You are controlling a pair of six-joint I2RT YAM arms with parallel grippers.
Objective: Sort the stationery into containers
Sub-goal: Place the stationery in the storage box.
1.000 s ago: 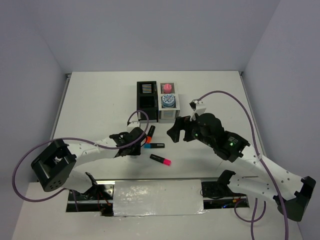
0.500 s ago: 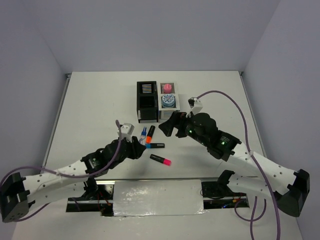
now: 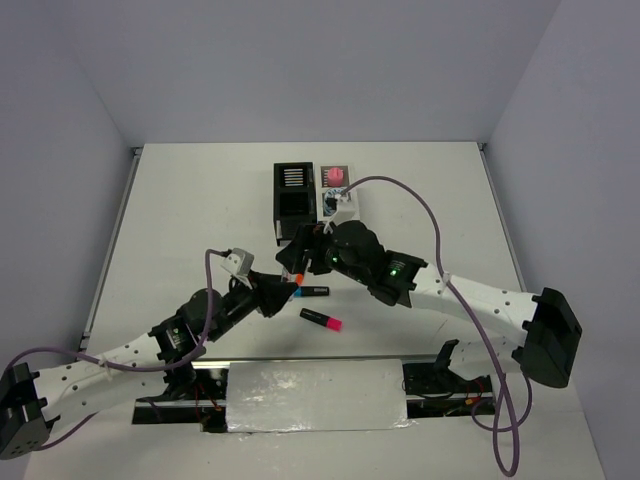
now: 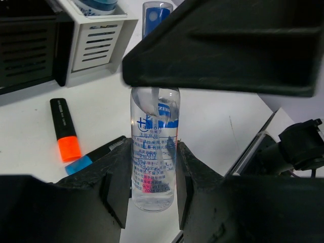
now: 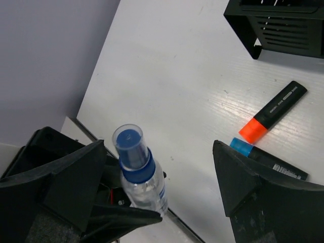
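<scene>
My left gripper (image 4: pixel 152 169) is shut on the lower body of a clear blue-capped bottle (image 4: pixel 153 136), held upright above the table. My right gripper (image 5: pixel 161 152) is open, one finger on each side of the bottle's blue cap (image 5: pixel 129 144), with a wide gap on its right. In the top view the two grippers meet at mid-table, left gripper (image 3: pixel 275 292) under right gripper (image 3: pixel 300 252). An orange-ended highlighter (image 5: pixel 273 111) and a blue-ended highlighter (image 5: pixel 268 159) lie together. A pink-ended highlighter (image 3: pixel 322 320) lies nearer the front.
The black organiser (image 3: pixel 292 195) and white organiser (image 3: pixel 345 205) stand side by side at the back centre. A pink tube (image 3: pixel 336 177) stands in the white one, and a blue roll (image 4: pixel 96 5) too. Purple cables loop over both arms.
My right gripper has swung left across the table and come over the bottle's cap. My left arm has stretched forward, carrying the bottle a little right.
</scene>
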